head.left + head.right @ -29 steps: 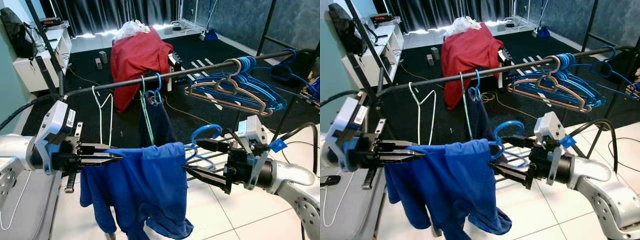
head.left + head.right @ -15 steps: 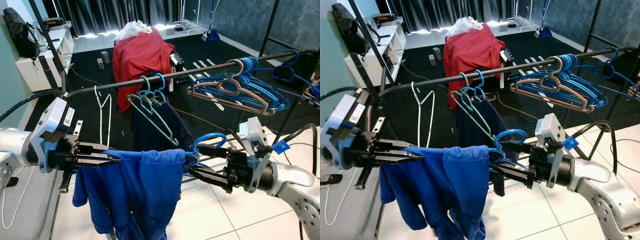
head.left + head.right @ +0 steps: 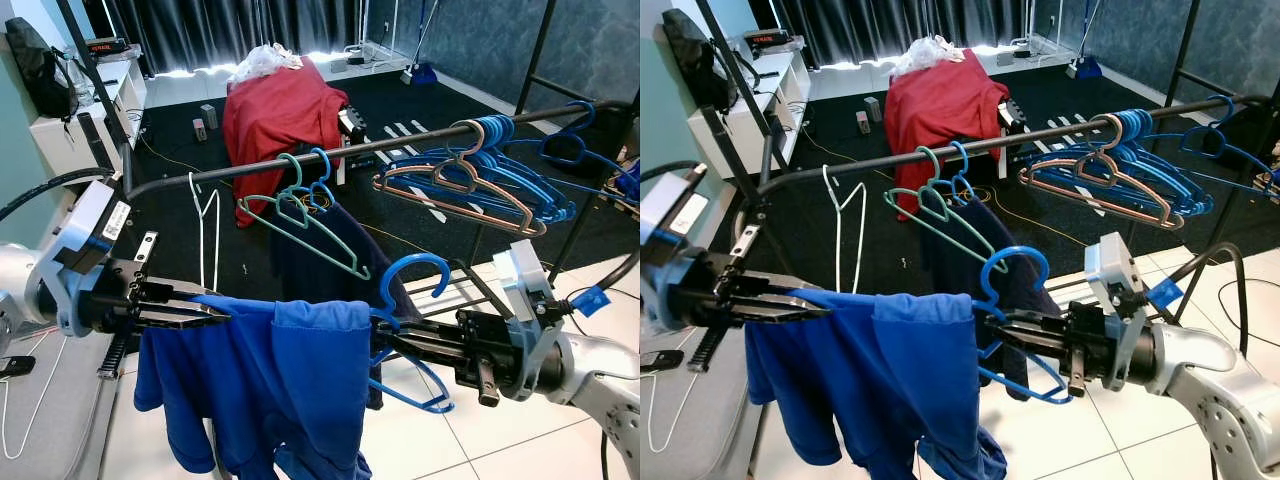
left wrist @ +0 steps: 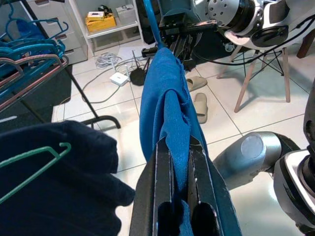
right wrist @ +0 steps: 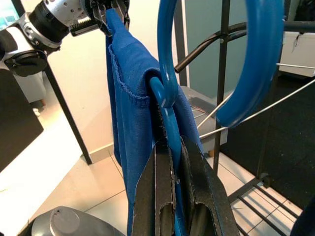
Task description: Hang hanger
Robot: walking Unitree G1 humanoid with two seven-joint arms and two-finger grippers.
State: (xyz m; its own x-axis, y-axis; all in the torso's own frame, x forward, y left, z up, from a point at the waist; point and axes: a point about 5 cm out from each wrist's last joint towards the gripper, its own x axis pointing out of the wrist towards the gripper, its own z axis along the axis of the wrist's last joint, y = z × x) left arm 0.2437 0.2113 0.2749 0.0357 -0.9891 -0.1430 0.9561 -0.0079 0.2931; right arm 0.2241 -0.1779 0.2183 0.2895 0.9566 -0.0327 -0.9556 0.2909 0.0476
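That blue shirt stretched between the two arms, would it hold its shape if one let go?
Probably not. The blue shirt sags in loose folds below both grips, so it looks floppy. It would likely swing down from the blue hanger. It seems light.

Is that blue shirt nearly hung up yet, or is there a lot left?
Done: the blue shirt is draped on the blue hanger. In hand: the right gripper clamps the hanger, the left gripper pinches the cloth. Left: its hook sits below the rail, not yet on it.
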